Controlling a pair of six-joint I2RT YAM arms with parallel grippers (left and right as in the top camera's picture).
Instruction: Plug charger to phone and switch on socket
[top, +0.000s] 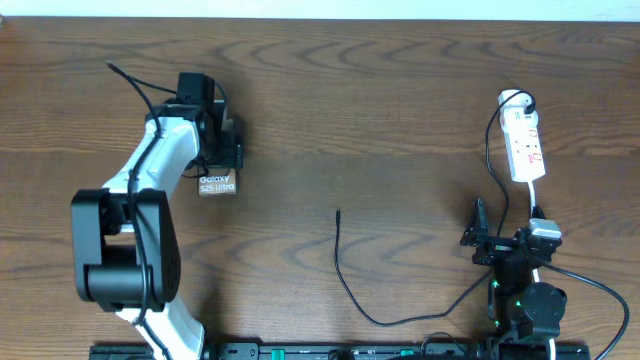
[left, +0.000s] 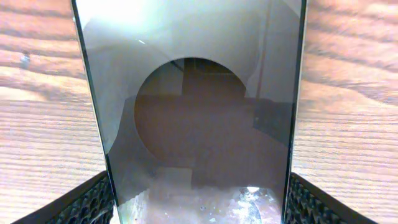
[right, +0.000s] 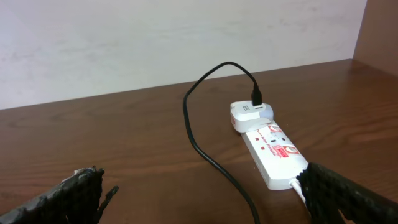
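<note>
The phone (top: 217, 185) shows its brownish screen with white "Galaxy S25 Ultra" lettering at the left of the table. My left gripper (top: 218, 152) is shut on it. In the left wrist view the glossy phone (left: 199, 112) fills the space between both fingers (left: 199, 208). The white socket strip (top: 525, 145) lies at the far right. The charger cable (top: 345, 275) runs from it down to the front edge, and its free tip (top: 338, 212) lies mid-table. My right gripper (top: 492, 240) is open and empty just short of the strip (right: 273, 152), with the cable (right: 202, 146) between its fingers (right: 203, 186).
A white adapter (right: 249, 115) with a black plug sits at the strip's far end. The strip's white cord (top: 537, 205) runs toward my right arm. A pale wall stands behind the table's far edge.
</note>
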